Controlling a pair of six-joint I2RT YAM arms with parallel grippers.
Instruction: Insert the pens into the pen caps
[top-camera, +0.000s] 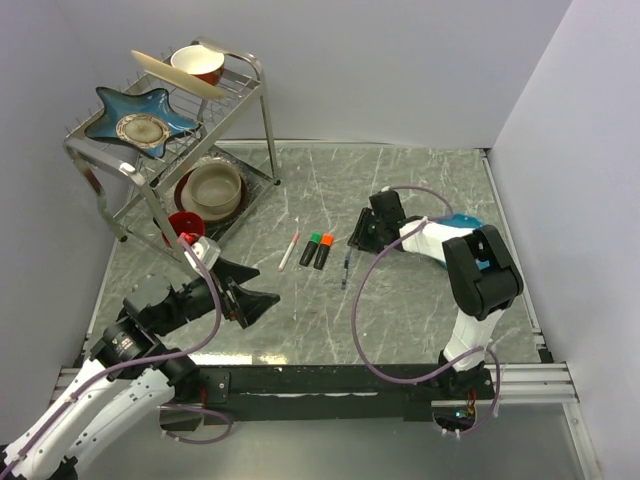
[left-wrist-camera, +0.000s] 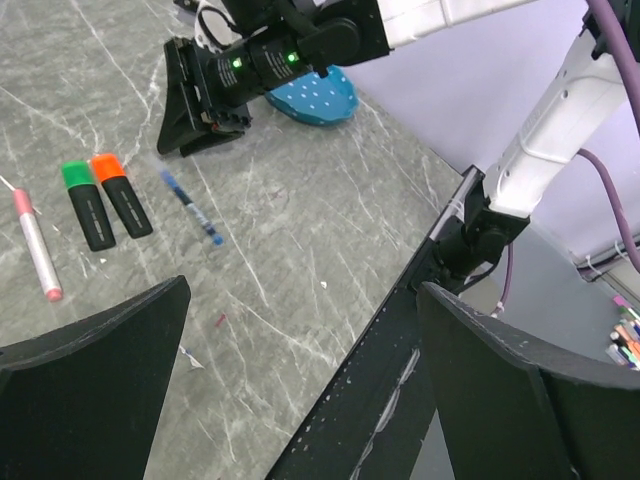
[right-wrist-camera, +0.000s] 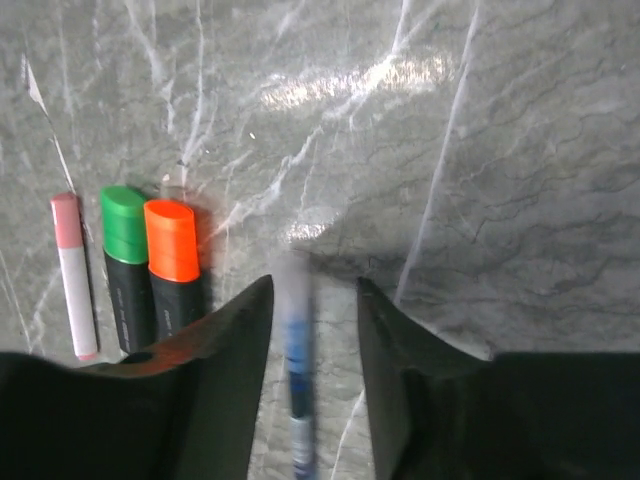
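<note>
The right claw (right-wrist-camera: 313, 295) is released, jaws parted, with the dark-blue ballpoint (right-wrist-camera: 297, 400) lying free on the worktop (right-wrist-camera: 520, 150) in the gap between them. The left claw (left-wrist-camera: 300, 300), spread wide and empty, hangs well apart from it. The likeliest trouble, as I judge it, is the right claw's broad fingers clipping the thin, round ballpoint on any lift and sending it rolling across the hard surface. They could also sweep sideways into the two highlighters (right-wrist-camera: 172, 290) that lie touching each other just left of that claw, with the stick pen (right-wrist-camera: 75, 280) beyond them. The ballpoint is blurred, so I cannot tell whether it is capped. Pale bare walls (top-camera: 400, 70) close in the grey, white-veined, glossy worktop; a dish rack (top-camera: 270, 140) stands far off past the left claw.
</note>
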